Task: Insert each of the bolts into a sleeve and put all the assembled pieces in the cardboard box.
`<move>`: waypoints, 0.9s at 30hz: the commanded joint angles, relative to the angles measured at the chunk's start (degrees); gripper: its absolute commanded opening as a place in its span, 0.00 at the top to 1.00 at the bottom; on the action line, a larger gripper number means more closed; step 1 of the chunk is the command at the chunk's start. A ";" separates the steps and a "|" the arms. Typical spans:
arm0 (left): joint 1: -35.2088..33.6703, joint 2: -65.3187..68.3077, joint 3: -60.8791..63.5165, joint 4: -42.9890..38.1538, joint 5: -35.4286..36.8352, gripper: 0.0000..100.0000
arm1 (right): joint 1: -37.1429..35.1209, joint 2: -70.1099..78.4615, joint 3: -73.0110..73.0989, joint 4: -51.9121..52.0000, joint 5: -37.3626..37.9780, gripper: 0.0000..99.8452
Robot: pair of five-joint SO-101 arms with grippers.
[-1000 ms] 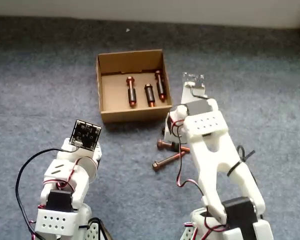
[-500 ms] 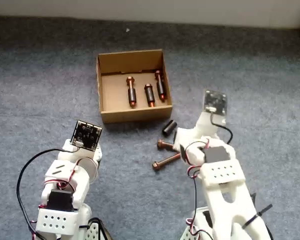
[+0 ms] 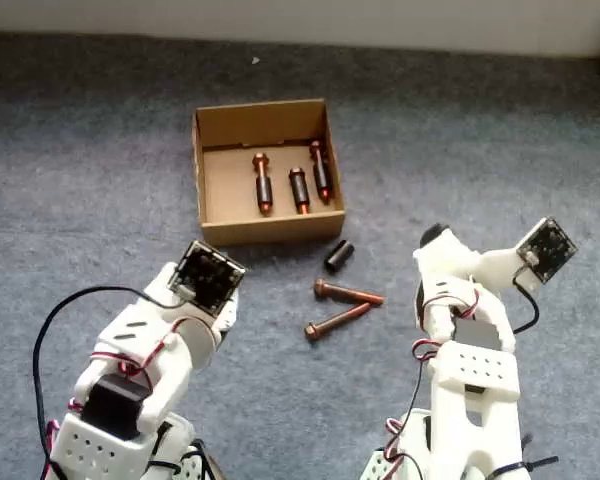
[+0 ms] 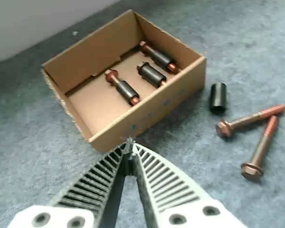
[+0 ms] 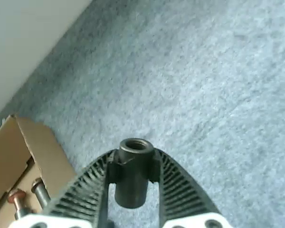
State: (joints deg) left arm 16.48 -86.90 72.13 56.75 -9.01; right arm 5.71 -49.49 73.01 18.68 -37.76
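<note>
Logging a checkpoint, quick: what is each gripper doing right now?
Left gripper: closed, empty.
Right gripper: closed on a black sleeve.

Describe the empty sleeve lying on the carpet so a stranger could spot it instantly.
Find the cardboard box on the grey carpet. Just outside its corner nearest the two loose copper bolts lies the sleeve: a short black tube with no bolt through it.

I watch the right arm (image 3: 468,350) draw back from beside the cardboard box (image 3: 270,228) toward its base and swing outward. Its jaws, clamped on a black sleeve (image 5: 132,180), now sit well clear of the box. Both loose bolts (image 3: 350,293) lie uncovered. The left arm (image 3: 150,345) leans forward toward the box.
</note>
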 commanded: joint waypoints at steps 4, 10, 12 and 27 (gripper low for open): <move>11.21 29.67 -14.20 0.44 -0.53 0.94 | 5.05 -1.89 -0.84 -2.07 -1.76 1.00; 14.29 52.44 -26.51 -1.49 5.19 0.79 | 7.87 -2.15 -1.01 -2.07 -3.25 1.00; 15.08 59.56 -29.76 -4.13 5.80 0.79 | 8.31 -2.24 -1.01 -2.07 -3.25 1.00; 23.52 96.66 -51.12 -8.62 6.15 0.79 | 8.75 -2.24 -1.01 -2.07 -2.99 1.00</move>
State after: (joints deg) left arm 38.37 5.76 27.12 49.01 -3.30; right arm 13.80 -49.85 73.01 17.98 -40.31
